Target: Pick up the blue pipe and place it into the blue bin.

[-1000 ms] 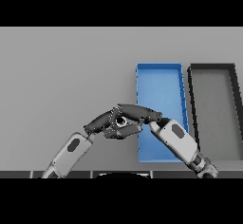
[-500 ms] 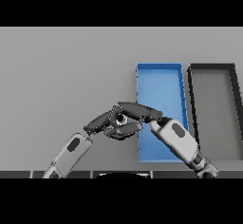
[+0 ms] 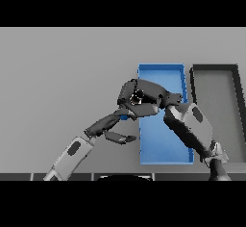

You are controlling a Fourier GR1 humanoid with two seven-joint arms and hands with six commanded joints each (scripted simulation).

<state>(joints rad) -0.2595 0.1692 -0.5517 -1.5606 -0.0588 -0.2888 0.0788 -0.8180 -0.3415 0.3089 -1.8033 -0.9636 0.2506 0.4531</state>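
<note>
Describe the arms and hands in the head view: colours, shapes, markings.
Both arms have white and light-grey rounded shell segments with dark oval insets. The left hand and right hand are dark grey to black, with slim segmented fingers and a thumb. The right forearm casing looks bulkier, with a darker joint near its base. No cables or lettering visible.

We see two bins side by side on the counter (image 3: 57, 67): the bin (image 3: 166, 146) and, just right of it, the tray (image 3: 216, 101). The right hand (image 3: 141, 96) hangs over the bin's left wall; the left hand (image 3: 113, 125) lies left of the bin, nearer us.
</note>
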